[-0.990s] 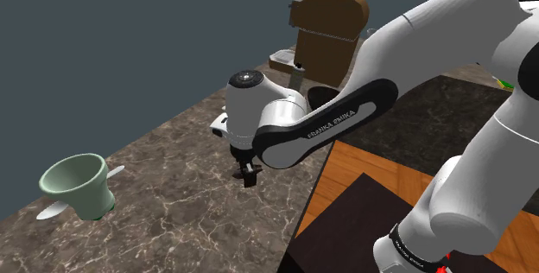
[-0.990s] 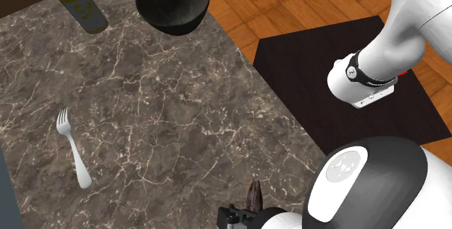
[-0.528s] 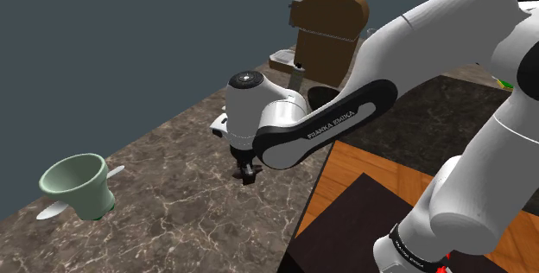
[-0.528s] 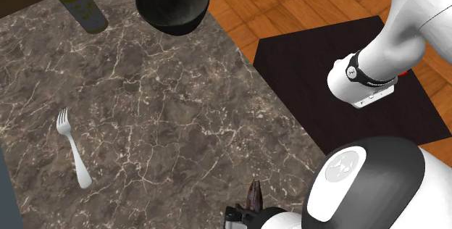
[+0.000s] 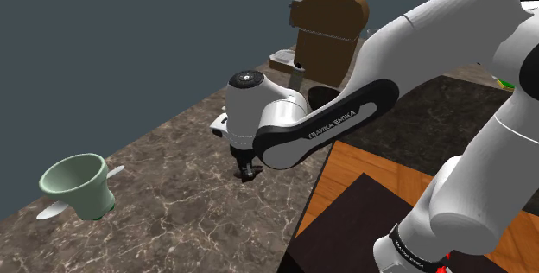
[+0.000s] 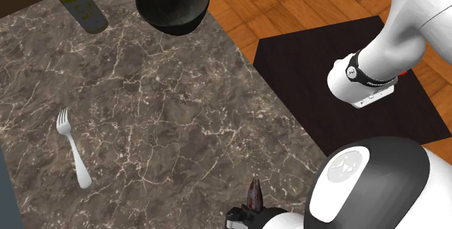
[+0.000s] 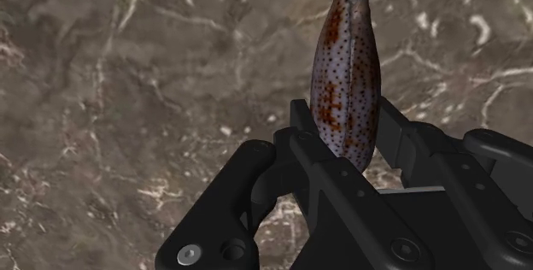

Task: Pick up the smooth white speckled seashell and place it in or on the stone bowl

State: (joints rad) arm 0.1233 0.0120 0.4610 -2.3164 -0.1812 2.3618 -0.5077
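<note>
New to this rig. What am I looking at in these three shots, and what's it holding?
It is one white robot arm on a box stand, beside a dark marbled counter. One picture looks over the arm's shoulder, one looks down on the counter, and one comes from a camera on the hand itself. On the counter are a dark bowl, a white fork, a bottle and a pale green cup. The black gripper is shut on a speckled seashell.

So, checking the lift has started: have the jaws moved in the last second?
Yes, slightly: in the shoulder view the jaws have closed in on the seashell, but the hand sits no higher against the green cup.
</note>
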